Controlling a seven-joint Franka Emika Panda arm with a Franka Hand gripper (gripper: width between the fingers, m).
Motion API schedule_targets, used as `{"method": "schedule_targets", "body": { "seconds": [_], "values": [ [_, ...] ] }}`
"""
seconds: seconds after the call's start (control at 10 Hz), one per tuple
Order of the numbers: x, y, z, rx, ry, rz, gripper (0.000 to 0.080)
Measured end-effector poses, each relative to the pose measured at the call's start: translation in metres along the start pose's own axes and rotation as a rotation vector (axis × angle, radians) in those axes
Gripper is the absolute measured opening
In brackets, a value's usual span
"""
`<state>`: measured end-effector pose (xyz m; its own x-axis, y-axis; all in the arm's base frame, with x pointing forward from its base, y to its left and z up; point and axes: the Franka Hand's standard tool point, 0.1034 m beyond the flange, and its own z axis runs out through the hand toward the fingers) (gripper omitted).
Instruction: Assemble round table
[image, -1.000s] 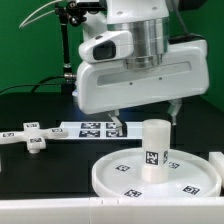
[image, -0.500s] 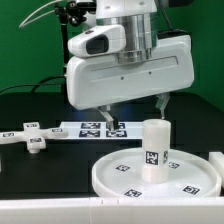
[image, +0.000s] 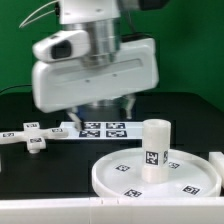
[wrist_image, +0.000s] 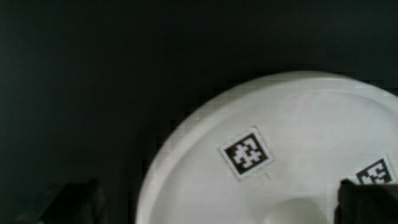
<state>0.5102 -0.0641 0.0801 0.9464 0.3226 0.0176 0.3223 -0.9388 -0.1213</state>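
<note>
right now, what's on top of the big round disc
The short cylinder leg stands upright on the round disc, near its middle, among square tags. Its foot covers the disc there, so whether it is fastened cannot be seen.

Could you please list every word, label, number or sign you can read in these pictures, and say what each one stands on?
No words, brands or numbers can be read in either view.
The only marks are black-and-white square tags, which are patterns and not text. They stand on the round disc, the leg, the cross-shaped base and the marker board.
</note>
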Motion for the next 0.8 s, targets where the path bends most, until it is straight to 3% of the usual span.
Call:
{"method": "schedule_targets", "body": {
  "seconds": [0.1,0.2,0.6,0.8],
  "values": [
    [-0.009,0.009,0.001,-0.004,0.001,0.016,0.0649],
    [-0.009,0.011,-0.001,-0.018,0.017,0.021,0.0649],
    [-0.011,0.014,0.001,-0.020,0.025,0.016,0.0649],
    [-0.047,0.041,0.002,-0.029,0.037,0.102,0.0649]
  ]
}}
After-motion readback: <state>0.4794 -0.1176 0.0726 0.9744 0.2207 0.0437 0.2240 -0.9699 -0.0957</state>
